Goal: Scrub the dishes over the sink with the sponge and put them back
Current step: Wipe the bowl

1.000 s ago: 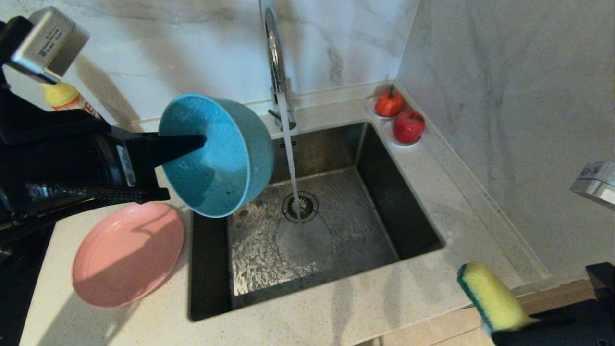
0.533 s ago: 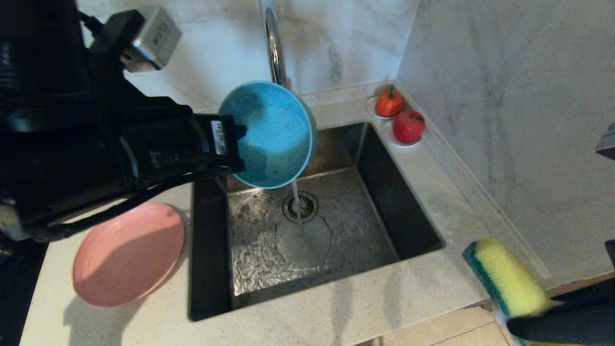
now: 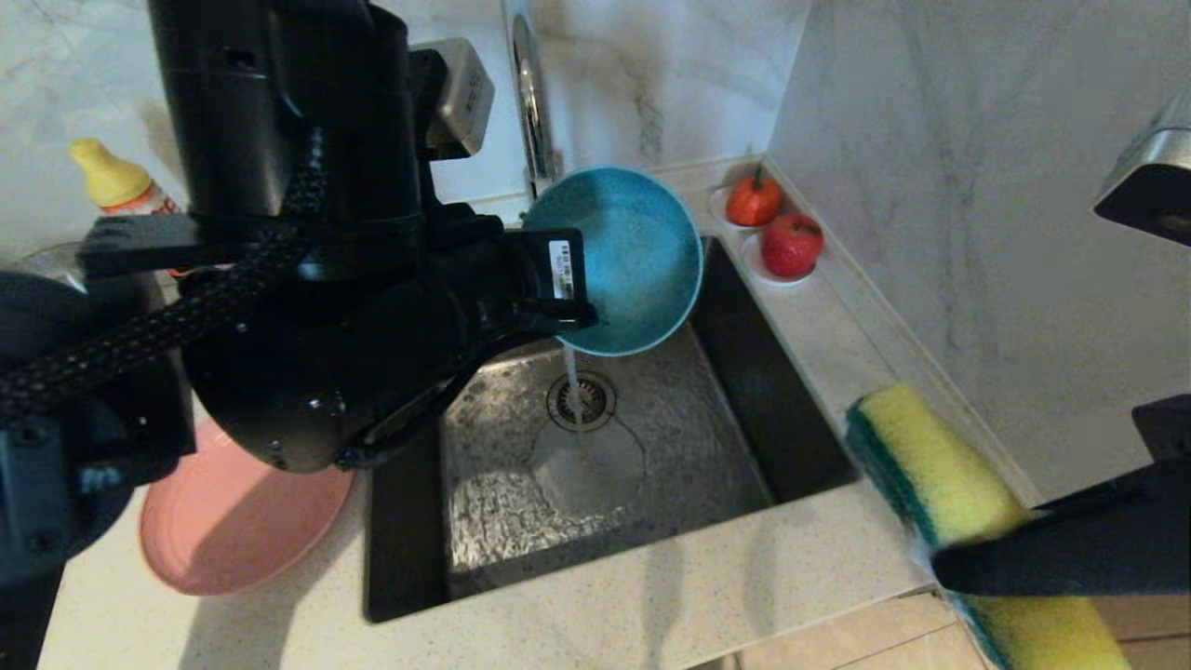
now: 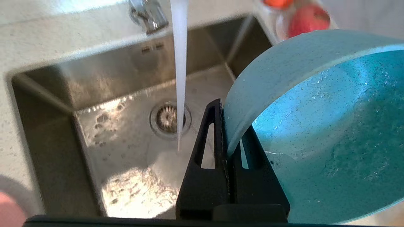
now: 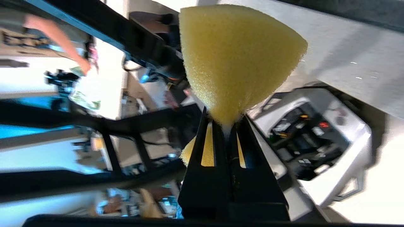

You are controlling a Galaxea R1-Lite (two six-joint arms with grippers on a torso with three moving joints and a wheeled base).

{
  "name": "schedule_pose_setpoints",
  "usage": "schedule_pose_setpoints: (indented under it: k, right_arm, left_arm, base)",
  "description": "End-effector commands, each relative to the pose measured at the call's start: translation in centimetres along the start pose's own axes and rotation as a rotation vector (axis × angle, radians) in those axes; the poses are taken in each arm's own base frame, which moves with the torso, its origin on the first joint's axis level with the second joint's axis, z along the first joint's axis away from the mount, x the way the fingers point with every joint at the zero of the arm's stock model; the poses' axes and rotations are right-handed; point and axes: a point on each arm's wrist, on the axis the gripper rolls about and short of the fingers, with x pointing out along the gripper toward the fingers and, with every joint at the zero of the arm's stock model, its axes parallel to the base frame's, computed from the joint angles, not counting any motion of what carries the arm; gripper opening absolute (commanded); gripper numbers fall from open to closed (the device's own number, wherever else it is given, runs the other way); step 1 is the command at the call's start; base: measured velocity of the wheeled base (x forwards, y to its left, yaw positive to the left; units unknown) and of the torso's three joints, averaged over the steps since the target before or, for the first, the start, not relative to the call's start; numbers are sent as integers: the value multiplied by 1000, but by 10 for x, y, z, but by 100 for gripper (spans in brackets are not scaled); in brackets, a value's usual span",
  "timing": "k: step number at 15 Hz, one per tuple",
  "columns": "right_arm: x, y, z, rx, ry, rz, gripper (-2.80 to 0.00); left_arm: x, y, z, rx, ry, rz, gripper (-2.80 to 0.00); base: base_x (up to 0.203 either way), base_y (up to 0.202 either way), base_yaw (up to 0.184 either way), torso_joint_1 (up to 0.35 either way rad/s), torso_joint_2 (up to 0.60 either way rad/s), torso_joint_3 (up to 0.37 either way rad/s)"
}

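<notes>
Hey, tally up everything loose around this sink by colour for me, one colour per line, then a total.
Teal: 1, the bowl
Pink: 1, the plate
Yellow and green: 1, the sponge
Red or orange: 2, the fruits
Yellow-capped: 1, the bottle
Total: 6

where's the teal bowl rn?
Head view: teal bowl held tilted over the sink's back, beside the tap, rim pinched in the left hand.
</notes>
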Motion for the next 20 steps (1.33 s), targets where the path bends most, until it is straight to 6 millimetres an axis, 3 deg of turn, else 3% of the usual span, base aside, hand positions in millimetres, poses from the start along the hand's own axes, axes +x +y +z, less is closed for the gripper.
schedule_pose_setpoints:
  k: [1, 9, 14, 20]
  right_arm:
    - [17, -2, 11, 34, 34, 9, -280]
    - [60, -12, 32, 204, 110, 32, -280]
    - [60, -11, 34, 210, 122, 66, -280]
    - [65, -27, 41, 251, 105, 18, -280]
  left_arm:
    - [20, -14, -13, -2, -32, 18, -280]
    - [25, -20, -15, -8, -89, 16, -280]
    - [28, -25, -16, -6, -114, 10, -280]
    - [13, -16, -14, -17, -140, -3, -280]
  base:
    - [0, 0, 0, 0, 0, 0]
    - [0, 0, 0, 0, 0, 0]
    - [0, 0, 0, 0, 0, 0]
    - [0, 0, 0, 0, 0, 0]
